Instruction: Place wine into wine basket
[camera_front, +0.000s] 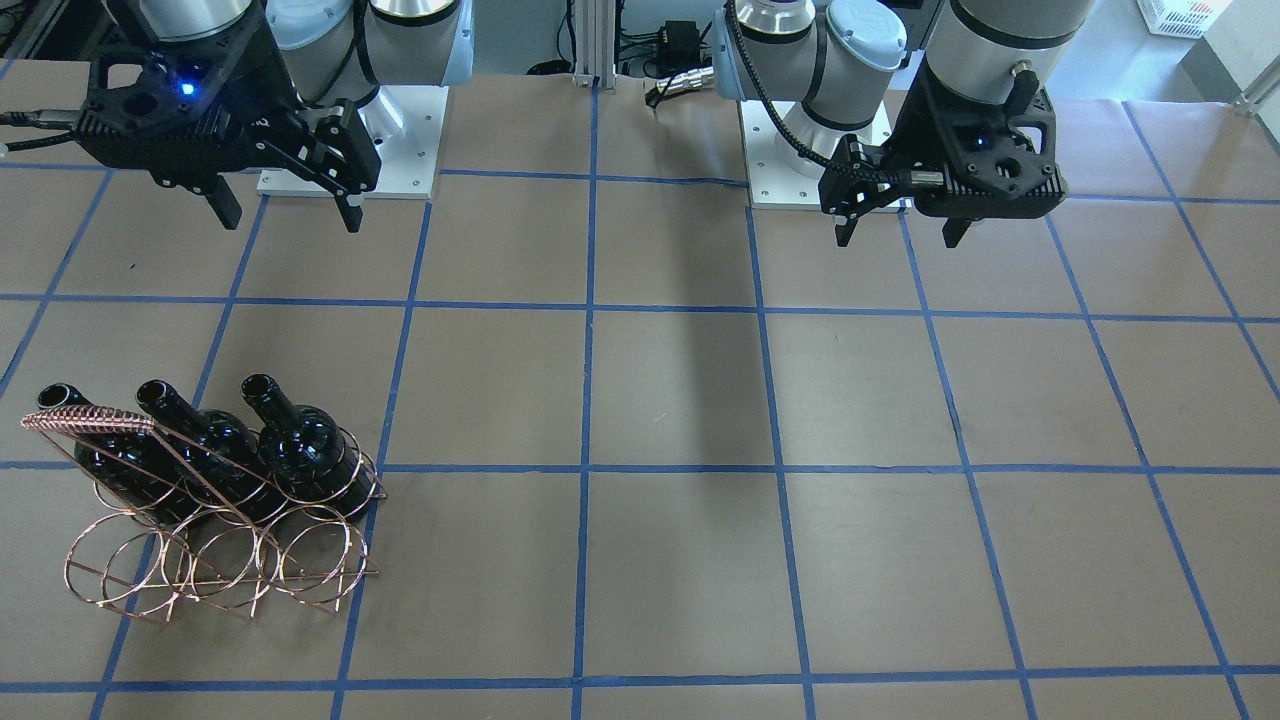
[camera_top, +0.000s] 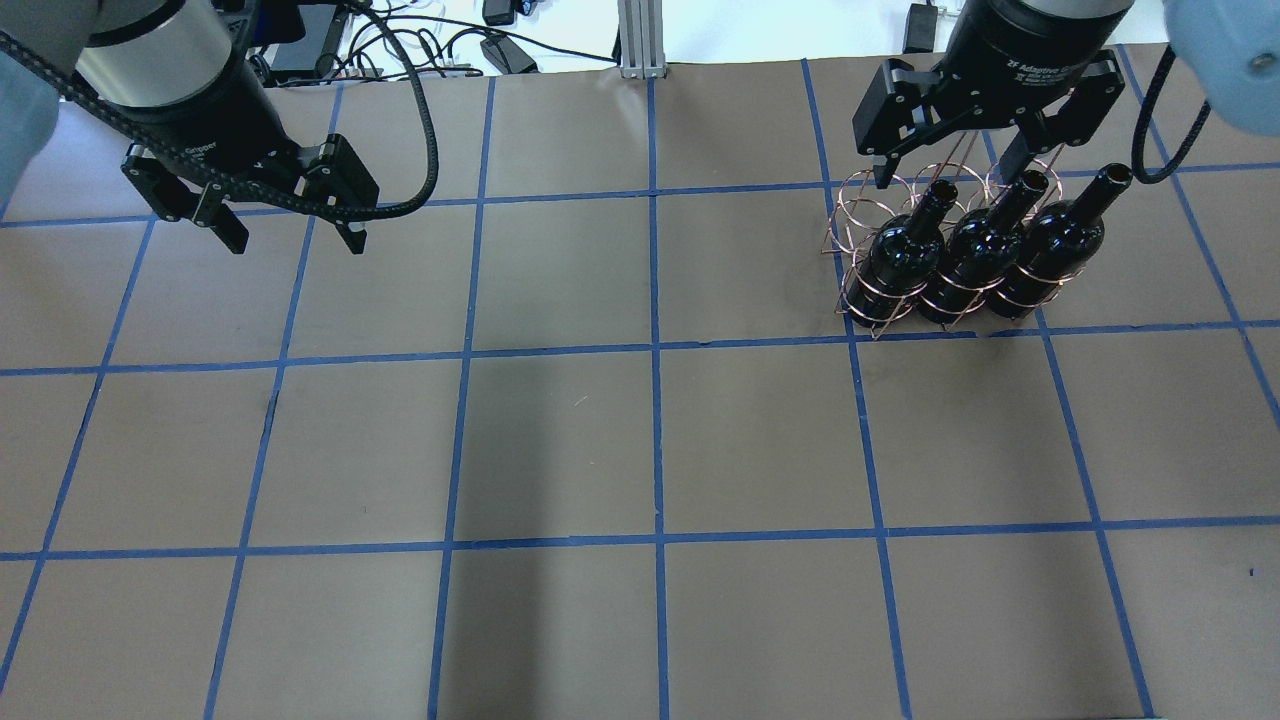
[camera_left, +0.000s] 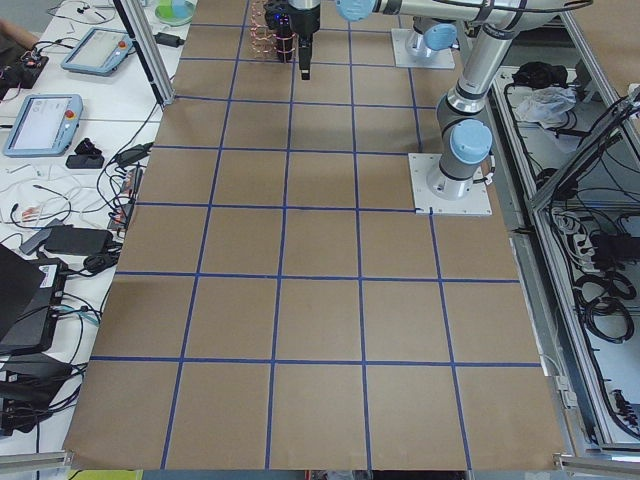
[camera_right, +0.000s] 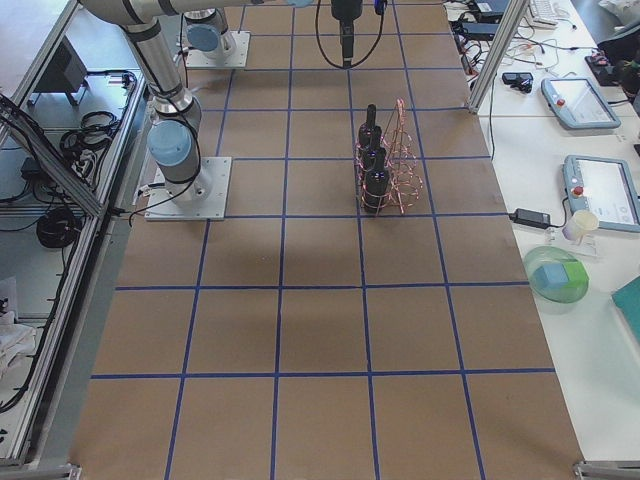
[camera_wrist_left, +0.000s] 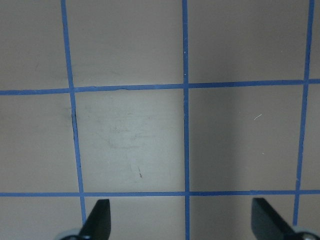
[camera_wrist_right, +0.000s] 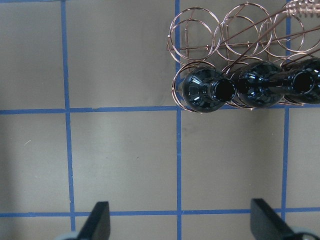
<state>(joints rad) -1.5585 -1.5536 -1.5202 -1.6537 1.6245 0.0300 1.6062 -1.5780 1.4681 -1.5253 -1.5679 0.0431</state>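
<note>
Three glossy black wine bottles (camera_top: 900, 255) (camera_top: 970, 255) (camera_top: 1050, 245) stand tilted in the rings of the copper wire wine basket (camera_top: 858, 215), in the row on the robot's side. They also show in the front view (camera_front: 300, 440), with the basket's handle (camera_front: 90, 418) above them, and in the right wrist view (camera_wrist_right: 202, 90). The row of rings on the far side is empty. My right gripper (camera_top: 945, 172) (camera_front: 290, 218) is open and empty, raised above the table on the robot's side of the basket. My left gripper (camera_top: 297, 243) (camera_front: 900, 237) is open and empty over bare table.
The table is brown paper with a blue tape grid. The arm bases stand on white plates (camera_front: 410, 140) (camera_front: 770, 170) at the robot's edge. Cables (camera_top: 450, 50) lie beyond the far edge. A bench with tablets (camera_right: 580, 100) stands beyond the far edge of the table.
</note>
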